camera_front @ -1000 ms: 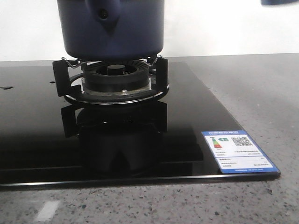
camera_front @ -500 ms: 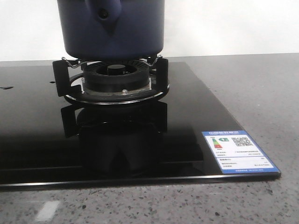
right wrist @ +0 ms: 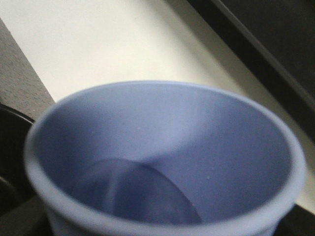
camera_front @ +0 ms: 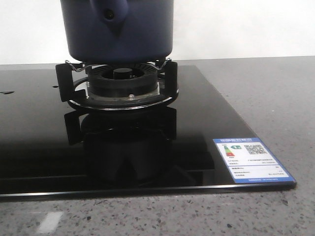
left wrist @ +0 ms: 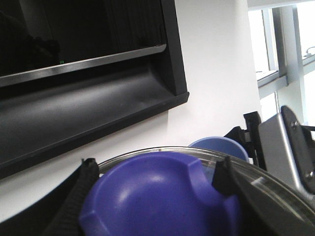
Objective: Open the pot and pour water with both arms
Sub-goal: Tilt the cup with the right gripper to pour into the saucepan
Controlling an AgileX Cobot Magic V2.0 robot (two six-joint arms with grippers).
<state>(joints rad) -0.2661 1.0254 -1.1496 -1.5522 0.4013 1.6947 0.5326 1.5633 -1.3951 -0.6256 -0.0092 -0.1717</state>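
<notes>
The dark navy pot stands on the gas burner, its stubby handle facing me; its top is cut off by the frame. In the left wrist view, my left gripper is shut on the purple-blue knob of a glass lid, one black finger on each side. Whether the lid rests on the pot is hidden. A pale blue cup fills the right wrist view, covering my right gripper's fingers; it holds the cup up. That cup also shows behind the lid.
The burner sits on a black glass cooktop with a blue-and-white label at its near right corner, set in a speckled grey counter. A dark range hood hangs above. The right arm's grey housing is close beside the lid.
A blue shape at the top right corner of the front view earlier has left the frame. The pot and burner have not moved.
</notes>
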